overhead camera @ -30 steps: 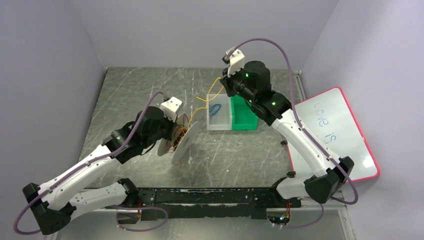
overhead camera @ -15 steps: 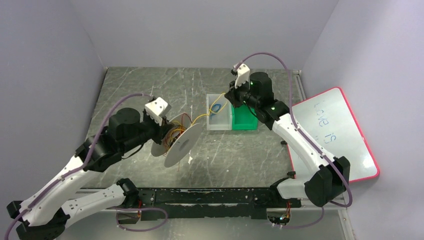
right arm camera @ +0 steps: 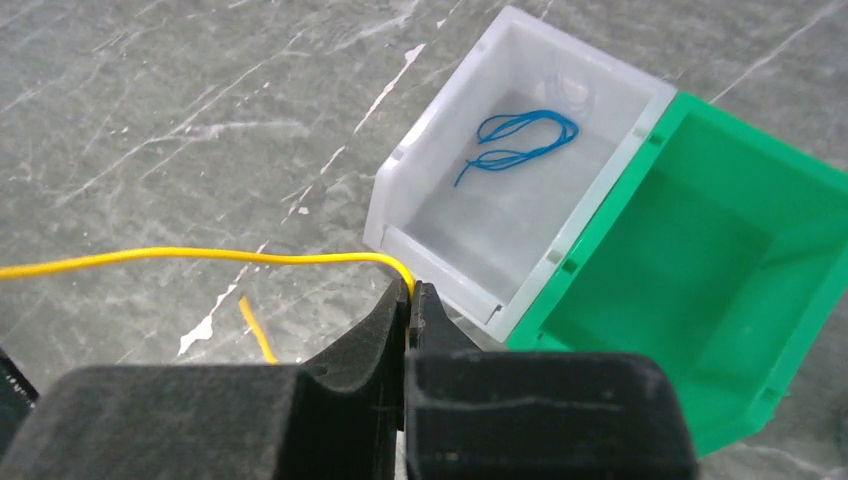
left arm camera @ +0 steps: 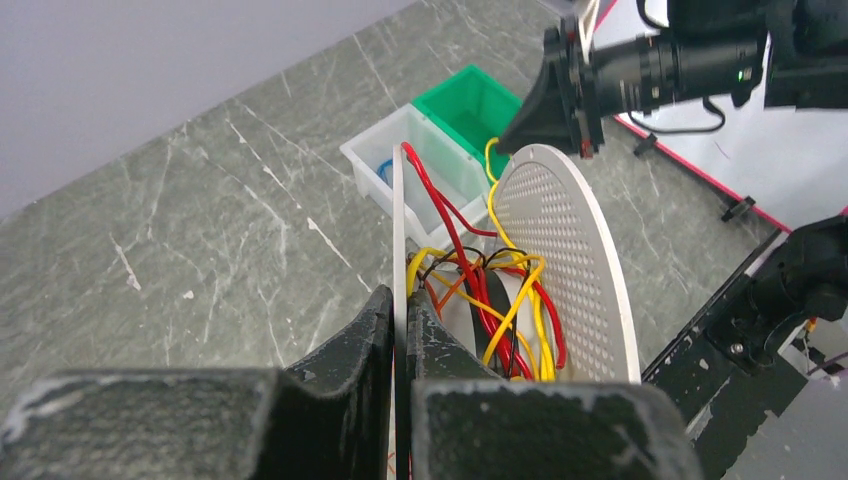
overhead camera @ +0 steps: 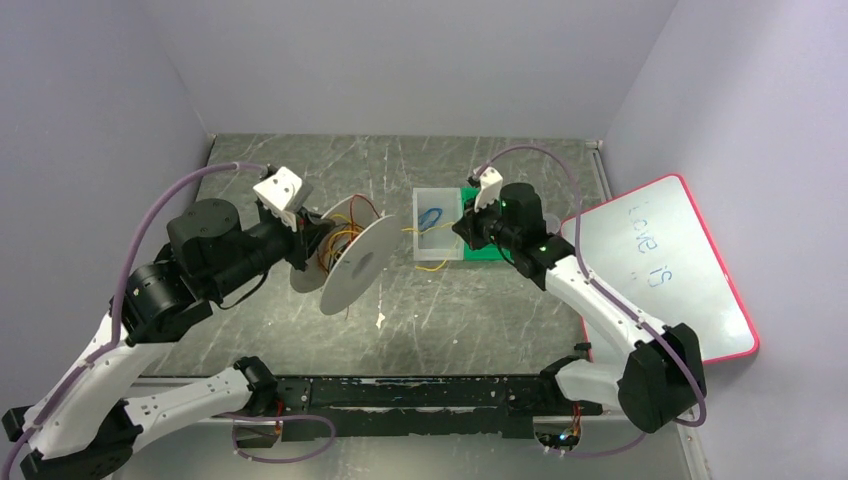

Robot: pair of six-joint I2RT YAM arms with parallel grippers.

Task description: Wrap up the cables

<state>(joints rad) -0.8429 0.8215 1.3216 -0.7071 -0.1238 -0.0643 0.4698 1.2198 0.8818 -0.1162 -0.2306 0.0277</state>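
Note:
A white spool (overhead camera: 360,265) of two discs is held on edge above the table. My left gripper (left arm camera: 400,305) is shut on the thin rim of one disc (left arm camera: 397,220). The other disc (left arm camera: 570,250) is perforated. Yellow, red and orange cables (left arm camera: 500,300) lie tangled between the discs. One yellow cable (right arm camera: 200,255) runs from the spool across to my right gripper (right arm camera: 410,292), which is shut on it just in front of the clear bin (right arm camera: 400,190). In the top view the right gripper (overhead camera: 462,225) is low between the two bins.
A blue wire coil (right arm camera: 520,135) lies in the clear bin, and a green bin (right arm camera: 700,260) stands against its right side. A short yellow cable end hangs from my right gripper. A red-framed whiteboard (overhead camera: 660,265) leans at the right.
My left arm has swung back and left, raising the spool and turning it. My right gripper has come down and forward from above the bins, bringing the yellow cable lower.

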